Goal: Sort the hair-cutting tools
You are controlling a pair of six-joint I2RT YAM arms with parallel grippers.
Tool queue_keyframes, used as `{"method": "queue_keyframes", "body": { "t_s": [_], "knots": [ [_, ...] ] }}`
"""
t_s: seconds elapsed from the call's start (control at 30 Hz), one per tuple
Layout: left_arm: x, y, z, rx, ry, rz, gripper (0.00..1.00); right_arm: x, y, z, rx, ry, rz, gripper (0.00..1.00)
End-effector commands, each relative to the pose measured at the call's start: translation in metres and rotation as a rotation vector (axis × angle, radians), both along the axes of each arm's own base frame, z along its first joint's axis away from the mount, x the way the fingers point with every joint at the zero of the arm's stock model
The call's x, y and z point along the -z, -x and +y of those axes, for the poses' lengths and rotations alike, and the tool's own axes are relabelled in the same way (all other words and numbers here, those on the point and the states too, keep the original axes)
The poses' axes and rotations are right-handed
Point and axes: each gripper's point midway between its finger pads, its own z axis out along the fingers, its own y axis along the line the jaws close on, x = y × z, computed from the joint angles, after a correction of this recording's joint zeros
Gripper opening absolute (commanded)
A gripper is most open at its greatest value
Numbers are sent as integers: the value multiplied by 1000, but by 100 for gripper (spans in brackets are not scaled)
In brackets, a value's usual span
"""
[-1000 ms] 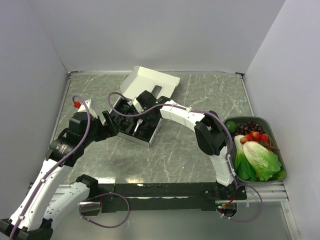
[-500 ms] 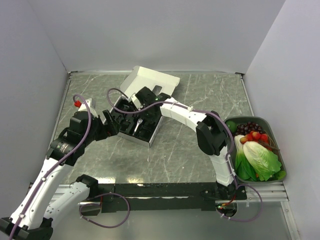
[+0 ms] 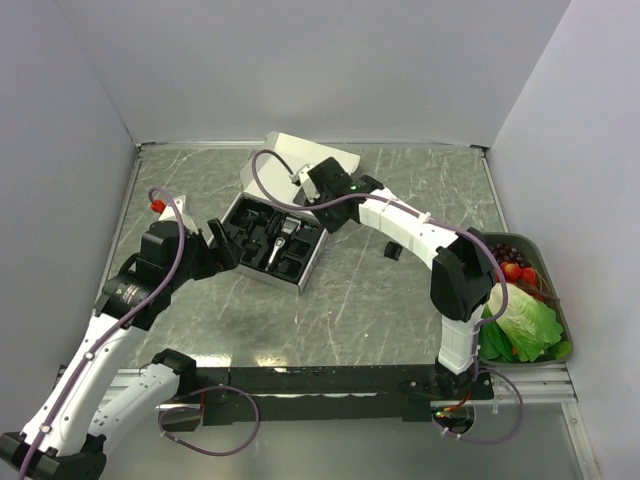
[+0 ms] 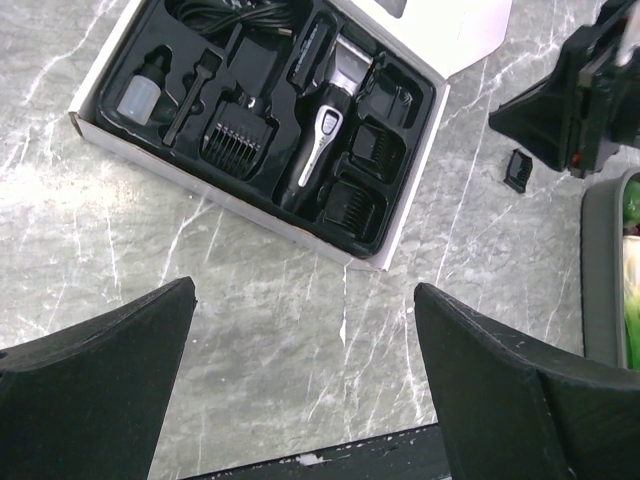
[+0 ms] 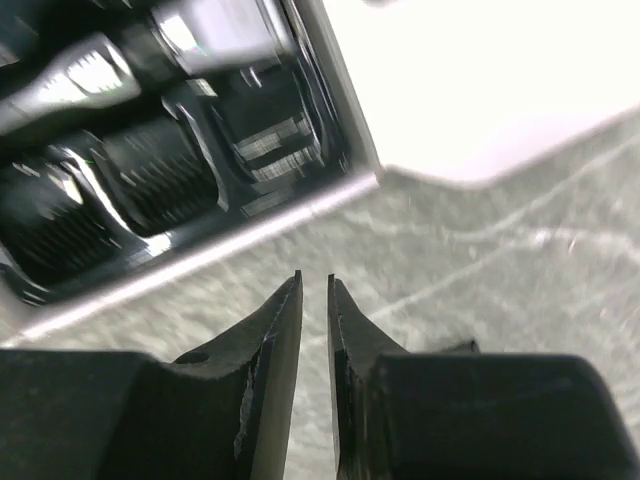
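Note:
A white box [image 3: 312, 262] holds a black tray, and the slim black-and-silver clipper [image 3: 280, 240] [image 4: 320, 150] lies in its middle slot. Around it sit black comb attachments [image 4: 240, 135] [image 4: 358, 205] [image 5: 150, 175]. One small black attachment [image 3: 392, 250] [image 4: 517, 170] lies loose on the table, right of the box. My right gripper [image 3: 316, 198] [image 5: 315, 280] hovers by the box's far right corner; its jaws stand a narrow slit apart, with nothing between them. My left gripper [image 3: 215, 250] [image 4: 303, 290] is wide open and empty, left of the box.
The box's white lid [image 3: 300, 160] lies folded back behind the tray. A small bottle [image 4: 140, 95], a brush [image 4: 190, 100] and a coiled cord [image 4: 230, 15] fill other slots. A grey bin [image 3: 553, 280] of vegetables and fruit stands at the right edge.
My right gripper has pulled back from over the tray toward the box's far right corner, its jaws parting slightly. The loose attachment now shows on the table. The left arm barely moved.

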Motion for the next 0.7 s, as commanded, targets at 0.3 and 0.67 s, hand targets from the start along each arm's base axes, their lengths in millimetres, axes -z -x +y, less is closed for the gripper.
{"method": "queue_keyframes", "body": {
  "t_s": [0.3, 0.67],
  "knots": [
    [-4, -7, -7, 39, 4, -31, 96, 5, 16, 51, -59, -162, 101, 18],
    [-3, -1, -1, 14, -1, -27, 96, 35, 10, 81, -82, -174, 174, 14]
  ]
}}
